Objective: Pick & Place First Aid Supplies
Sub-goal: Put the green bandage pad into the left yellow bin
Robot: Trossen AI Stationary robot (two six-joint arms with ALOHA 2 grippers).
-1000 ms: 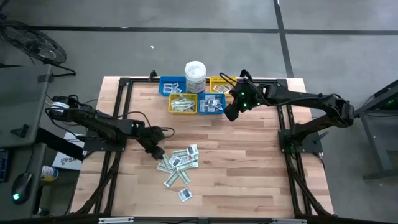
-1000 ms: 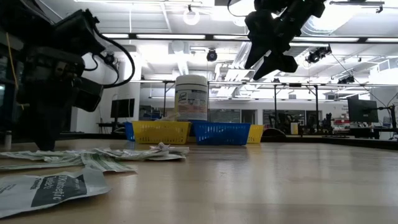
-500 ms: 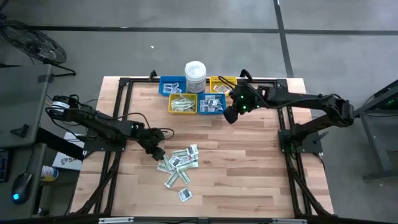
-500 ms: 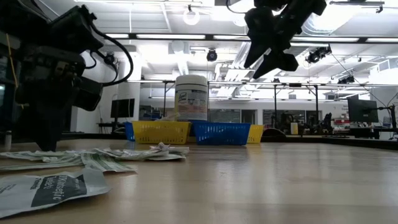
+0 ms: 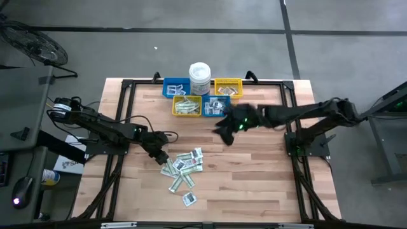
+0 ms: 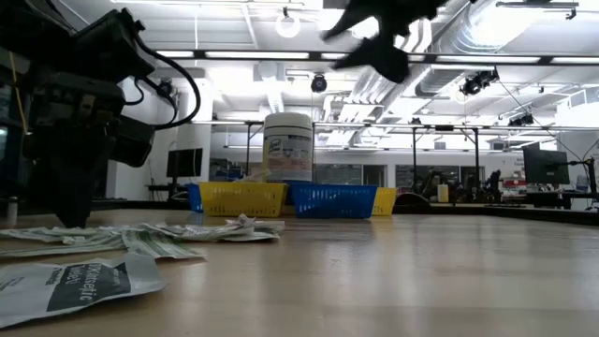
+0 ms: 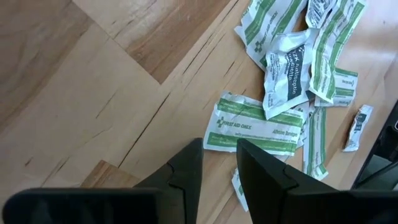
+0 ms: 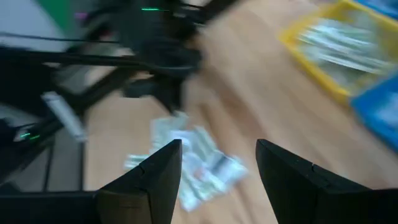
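Note:
The first aid supplies [image 5: 182,166] lie in a loose pile of white square packets and green-and-white strips on the wooden table, left of centre; one stray packet [image 5: 189,199] lies nearer the front edge. My left gripper [image 5: 160,156] stands low at the pile's left edge, slanting down. In the left wrist view its fingers [image 7: 219,149] are a narrow gap apart, at the near end of a green-and-white strip [image 7: 256,128]. My right gripper [image 5: 222,131] hangs open and empty high above the table's middle, and the pile [image 8: 196,165] shows between its fingers. My left gripper has its fingertips [image 7: 198,149] right at the end [image 7: 210,138] of the green-and-white strip, which lies flat on the table. I cannot tell whether they touch it.
At the far edge stand a white lidded tub [image 5: 200,75] and small bins: blue [image 5: 176,88], yellow [image 5: 227,86], yellow [image 5: 187,106] with strips in it, and blue [image 5: 217,106] with white packets. Black frame rails [image 5: 124,121] run along both sides. Bare wood lies right of the pile.
My right gripper has swung away from above the bins toward the table's near edge and left, toward the pile, staying high and open; it is blurred with motion. The pile lies as before.

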